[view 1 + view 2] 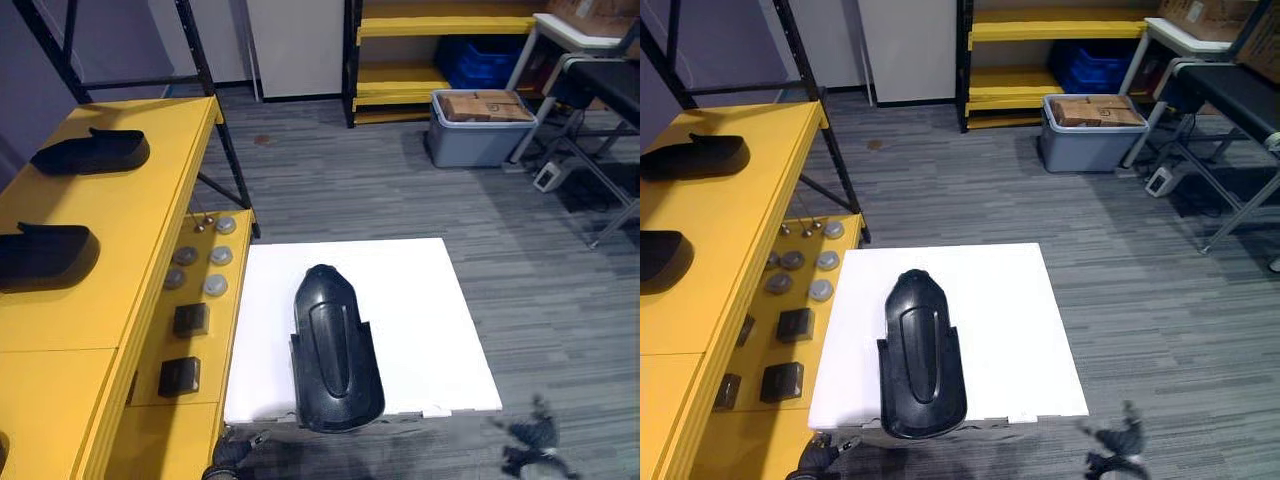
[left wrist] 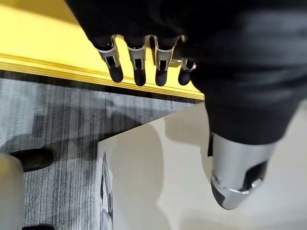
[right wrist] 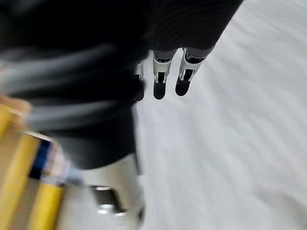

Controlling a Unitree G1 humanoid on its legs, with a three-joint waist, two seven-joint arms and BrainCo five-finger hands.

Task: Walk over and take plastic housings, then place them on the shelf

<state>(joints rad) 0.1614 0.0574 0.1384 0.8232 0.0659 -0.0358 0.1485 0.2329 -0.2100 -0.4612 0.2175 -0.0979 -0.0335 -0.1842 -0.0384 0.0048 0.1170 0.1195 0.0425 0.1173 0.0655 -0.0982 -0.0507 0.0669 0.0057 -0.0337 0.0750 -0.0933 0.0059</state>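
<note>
A black plastic housing [image 1: 335, 350] lies lengthwise on the white table [image 1: 420, 300], its near end at the table's front edge. Two more black housings [image 1: 92, 152] [image 1: 45, 255] rest on the yellow shelf [image 1: 120, 220] at the left. My left hand [image 2: 139, 67] hangs low by the table's front left corner, fingers straight, holding nothing; the yellow shelf edge [image 2: 48, 62] and the white table top [image 2: 158, 182] show past it. My right hand [image 3: 163, 81] hangs over the grey floor off the table's front right corner [image 1: 530, 445], fingers relaxed and empty.
Several grey discs [image 1: 215, 257] and two black blocks [image 1: 190, 320] sit on the shelf's lower yellow ledge. A grey bin with a cardboard box [image 1: 480, 125] stands at the back, with yellow racking [image 1: 440, 25] behind it and table legs [image 1: 590, 170] at the right.
</note>
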